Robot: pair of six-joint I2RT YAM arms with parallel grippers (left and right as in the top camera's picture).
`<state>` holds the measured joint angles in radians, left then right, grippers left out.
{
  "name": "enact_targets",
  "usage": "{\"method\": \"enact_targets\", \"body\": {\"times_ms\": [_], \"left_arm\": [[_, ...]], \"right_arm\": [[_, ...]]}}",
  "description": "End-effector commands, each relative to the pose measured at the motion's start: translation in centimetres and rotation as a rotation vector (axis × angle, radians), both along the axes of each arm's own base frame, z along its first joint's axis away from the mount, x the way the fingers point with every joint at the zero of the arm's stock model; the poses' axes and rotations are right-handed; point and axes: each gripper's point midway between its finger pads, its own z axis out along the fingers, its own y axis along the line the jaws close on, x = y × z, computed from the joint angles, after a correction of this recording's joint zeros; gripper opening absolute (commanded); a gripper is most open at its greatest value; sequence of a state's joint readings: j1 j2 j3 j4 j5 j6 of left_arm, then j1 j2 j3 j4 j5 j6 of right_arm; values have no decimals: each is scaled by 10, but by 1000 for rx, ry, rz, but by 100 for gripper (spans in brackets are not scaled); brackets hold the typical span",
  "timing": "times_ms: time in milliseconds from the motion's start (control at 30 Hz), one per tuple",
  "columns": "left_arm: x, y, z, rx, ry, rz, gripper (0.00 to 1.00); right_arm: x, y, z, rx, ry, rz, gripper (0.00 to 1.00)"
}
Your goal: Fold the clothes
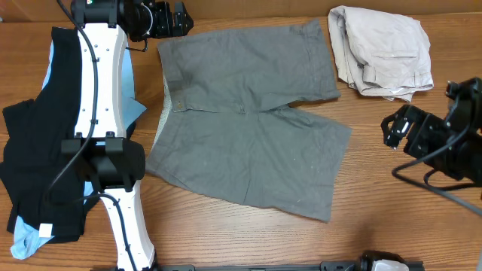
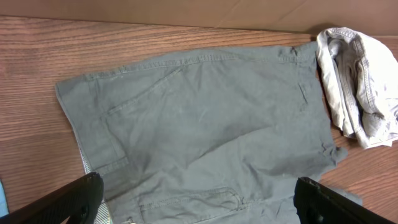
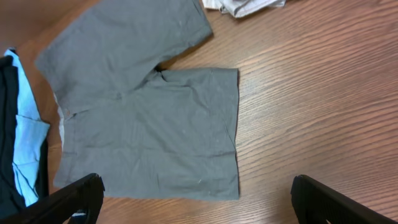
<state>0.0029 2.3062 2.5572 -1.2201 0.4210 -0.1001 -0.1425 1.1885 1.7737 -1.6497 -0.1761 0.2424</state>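
The grey shorts (image 1: 248, 113) are lying spread flat at the middle of the table (image 1: 392, 226), with the waistband toward the left arm. The left gripper (image 1: 172, 19) is hovering near the far waistband corner, its fingers (image 2: 68, 199) standing wide apart and holding nothing. The right gripper (image 1: 393, 129) is hanging beside the leg hems, its fingers (image 3: 336, 199) likewise spread. Beige shorts (image 1: 380, 49) are lying bundled at far right. Black shorts (image 1: 34, 150) are resting on a light-blue garment (image 1: 135, 111) at left.

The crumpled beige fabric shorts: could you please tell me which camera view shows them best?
The overhead view: the crumpled beige fabric shorts lie whole and unobstructed there. The left wrist view crops their right side at the frame edge; the right wrist view catches only a sliver at the top edge.
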Motion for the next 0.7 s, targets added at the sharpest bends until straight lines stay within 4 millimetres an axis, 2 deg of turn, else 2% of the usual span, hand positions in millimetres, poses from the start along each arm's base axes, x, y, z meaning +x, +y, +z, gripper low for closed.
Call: {"method": "enact_targets", "body": {"times_ms": [0, 133, 200, 267, 500, 667], "left_arm": [[-9, -6, 30, -3, -64, -37, 100], [-21, -7, 64, -2, -130, -38, 100], [-30, -10, 82, -1, -159, -44, 100], [-39, -13, 91, 3, -172, -58, 100], [-63, -40, 114, 15, -204, -124, 100], [-70, -56, 109, 27, -186, -166, 100]], "right_arm": [[-19, -1, 31, -24, -128, -28, 100], [-35, 2, 48, -32, -205, -27, 100], [-45, 4, 50, -32, -217, -26, 100], [-51, 5, 51, -30, -218, -28, 100], [-62, 6, 54, -23, -240, -40, 100], [-62, 5, 54, -15, -238, -57, 100]]}}
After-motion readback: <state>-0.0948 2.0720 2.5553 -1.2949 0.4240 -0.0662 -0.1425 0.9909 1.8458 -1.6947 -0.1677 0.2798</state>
